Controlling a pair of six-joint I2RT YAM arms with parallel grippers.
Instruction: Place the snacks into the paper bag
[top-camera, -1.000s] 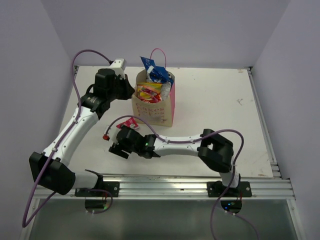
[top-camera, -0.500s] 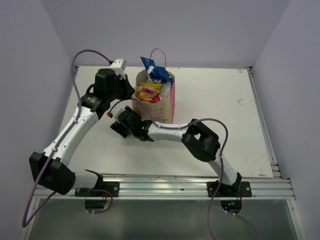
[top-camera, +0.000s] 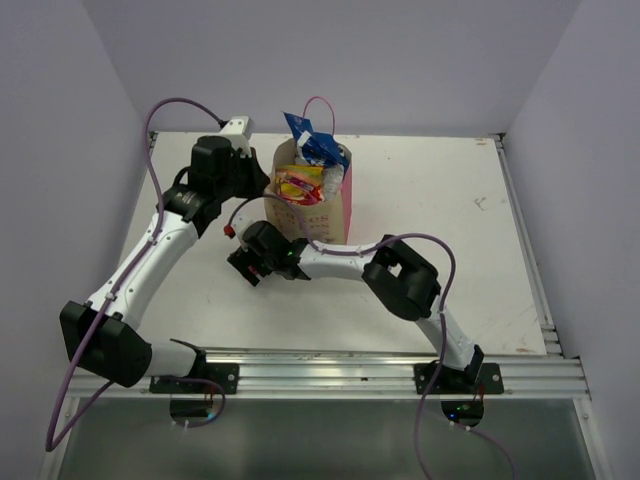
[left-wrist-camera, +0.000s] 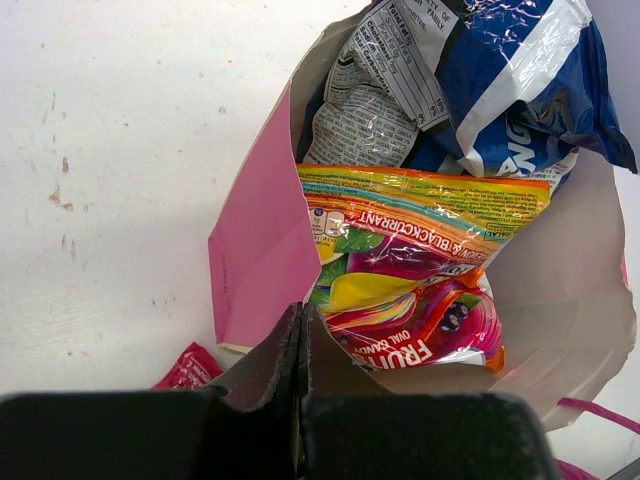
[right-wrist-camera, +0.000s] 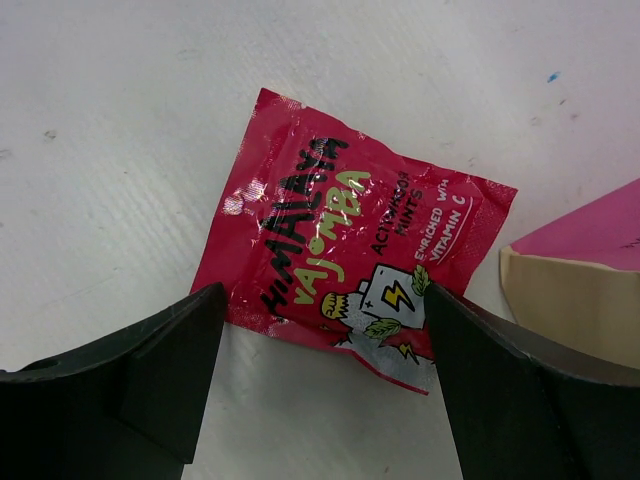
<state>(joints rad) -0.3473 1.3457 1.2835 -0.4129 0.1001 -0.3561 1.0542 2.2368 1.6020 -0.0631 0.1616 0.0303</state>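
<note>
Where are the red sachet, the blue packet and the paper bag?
red sachet (right-wrist-camera: 335, 250): right wrist view, middle of printed face
blue packet (left-wrist-camera: 520, 70): left wrist view, blue upper part
paper bag (left-wrist-camera: 255, 250): left wrist view, pink side panel

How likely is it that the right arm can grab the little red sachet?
Probably yes. The right gripper hangs open directly over the red sachet, lying flat on the table beside the paper bag, nothing between.

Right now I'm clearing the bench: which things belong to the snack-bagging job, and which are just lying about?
Job: paper bag; blue-white bag and fruit-sweets packet inside it; pink-red sachet on the table.
Not part of it: purple arm cables.
</note>
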